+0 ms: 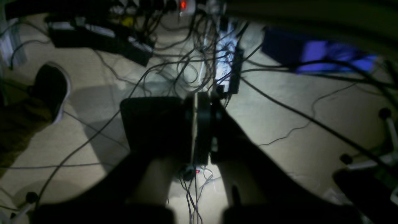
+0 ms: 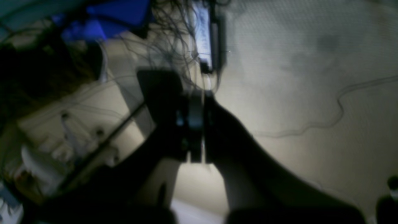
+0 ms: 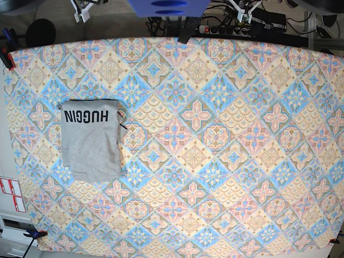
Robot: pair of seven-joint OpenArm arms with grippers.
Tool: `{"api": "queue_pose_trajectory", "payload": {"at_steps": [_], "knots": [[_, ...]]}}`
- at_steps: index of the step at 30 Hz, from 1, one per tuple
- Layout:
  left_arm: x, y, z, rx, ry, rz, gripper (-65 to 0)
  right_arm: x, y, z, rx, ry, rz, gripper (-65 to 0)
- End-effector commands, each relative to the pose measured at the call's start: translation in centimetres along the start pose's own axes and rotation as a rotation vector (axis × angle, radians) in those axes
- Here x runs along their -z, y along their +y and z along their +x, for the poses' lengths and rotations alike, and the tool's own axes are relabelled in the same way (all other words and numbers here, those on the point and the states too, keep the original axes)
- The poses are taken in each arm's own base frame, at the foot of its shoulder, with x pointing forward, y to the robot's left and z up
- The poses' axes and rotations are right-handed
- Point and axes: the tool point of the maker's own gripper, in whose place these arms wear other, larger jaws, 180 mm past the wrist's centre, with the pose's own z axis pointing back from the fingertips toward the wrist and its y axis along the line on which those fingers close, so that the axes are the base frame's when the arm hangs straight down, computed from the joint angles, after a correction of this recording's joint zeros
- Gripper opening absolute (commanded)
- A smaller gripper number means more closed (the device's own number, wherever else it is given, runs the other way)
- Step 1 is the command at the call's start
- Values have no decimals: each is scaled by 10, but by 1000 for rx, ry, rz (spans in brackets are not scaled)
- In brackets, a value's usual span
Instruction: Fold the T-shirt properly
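In the left wrist view the dark left gripper (image 1: 203,130) hangs closed and empty over cabled floor, in the right wrist view the right gripper (image 2: 196,130) likewise, and in the base view the light grey "HUGGIN" T-shirt (image 3: 91,140) lies folded at centre-left on the pastel diamond-patterned tablecloth (image 3: 226,140), where 1 loose edge could likely spring open.

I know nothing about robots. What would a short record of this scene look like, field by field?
Garment: T-shirt, grey, folded into a compact rectangle
Lettering: "HUGGIN", upside down in the base view, near the far edge of the shirt
Position: on that view's left part of the table
Surface: patterned tablecloth, pastel diamonds
Left gripper: jaws shut, empty, over a floor full of cables
Right gripper: jaws shut, empty, over the floor
Arms over the table: none in the base view
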Motion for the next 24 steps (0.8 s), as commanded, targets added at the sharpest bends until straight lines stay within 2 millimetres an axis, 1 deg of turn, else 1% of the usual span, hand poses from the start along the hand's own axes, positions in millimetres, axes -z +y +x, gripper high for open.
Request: {"api": "queue_pose_trajectory", "payload": {"at_steps": [1,2,4,6,7,9,10,11,13,14,16,19,21,23,24], "knots": [[2,0,-13,5,21,-1,-650,3,0,-10,11,16,15,-645],[6,0,-17,11,21,-1,-650,10,3,-18,31,25,28,-645],[15,-2,-19,30,18,-7,-650,21,7,-32,74,40,44,-645],[24,-3,-28,50,39,-9,-650,32,9,-31,110,22,53,-645],[29,-1,-29,58,43,-6,-650,36,9,-32,133,10,53,-645],[35,0,-34,65,56,-3,-650,42,7,-32,174,-12,48,-644],[40,-3,-33,72,57,-6,-650,44,7,-35,193,-16,45,-644],[45,-6,-31,77,58,-9,-650,46,7,-39,205,-16,44,-644],[52,-2,-31,88,82,3,-650,48,8,-43,216,-24,42,-644],[56,-1,-30,95,93,6,-650,51,9,-38,211,-40,46,-644],[61,-12,-25,103,95,-10,-650,54,11,-29,205,-66,50,-644],[65,-15,-15,108,85,-11,-650,57,11,-29,232,-89,42,-644],[67,-16,-8,110,74,-12,-650,65,23,-32,267,-104,46,-644],[68,-16,-5,111,70,-12,-650,76,39,-38,305,-110,39,-642],[70,-20,4,110,54,-17,-650,79,42,-38,313,-117,22,-642]]}}
